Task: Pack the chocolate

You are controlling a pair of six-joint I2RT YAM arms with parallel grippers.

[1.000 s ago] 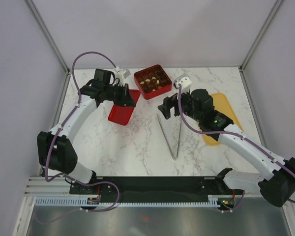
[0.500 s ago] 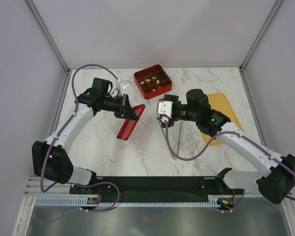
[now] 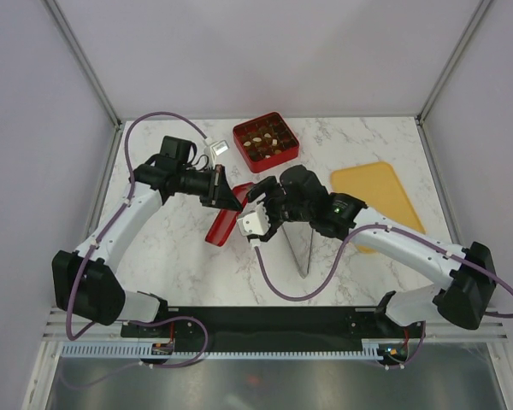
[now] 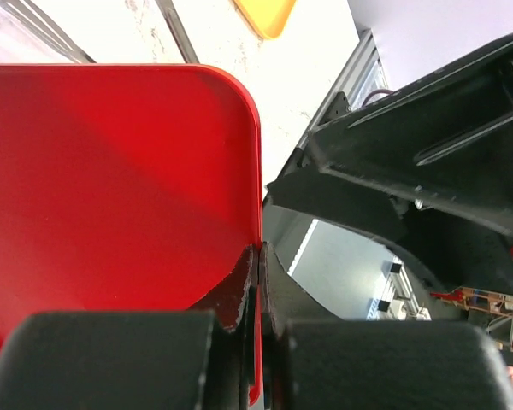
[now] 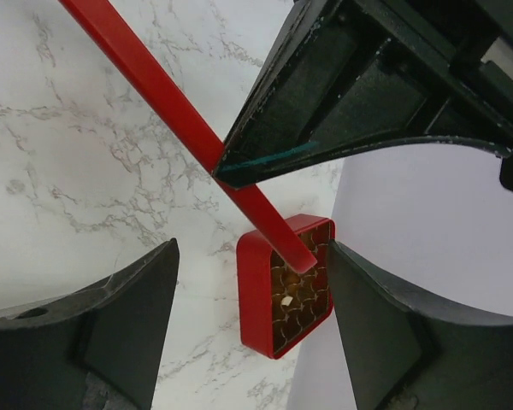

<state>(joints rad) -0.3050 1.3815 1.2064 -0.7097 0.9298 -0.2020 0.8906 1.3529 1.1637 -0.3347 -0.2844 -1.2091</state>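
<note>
- Metal tongs (image 3: 307, 249) lie on the tabletop (image 3: 179, 256), nearest the arms.
- The left fingers (image 3: 225, 195) are squeezed tight on the rim of a red lid (image 3: 222, 224), which is tipped up on its side.
- The right fingers (image 3: 263, 198) are wide apart, just right of the lid, and hold nothing.
- A yellow tray (image 3: 372, 181) lies flat on the right.
- Far back sits a red box (image 3: 278, 161), and the chocolate (image 3: 263, 142) is inside it.

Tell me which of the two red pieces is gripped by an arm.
The flat red lid, pinched at its edge by the left gripper and tilted steeply. The other, the gridded red box, is ungripped and holds the chocolate.
</note>
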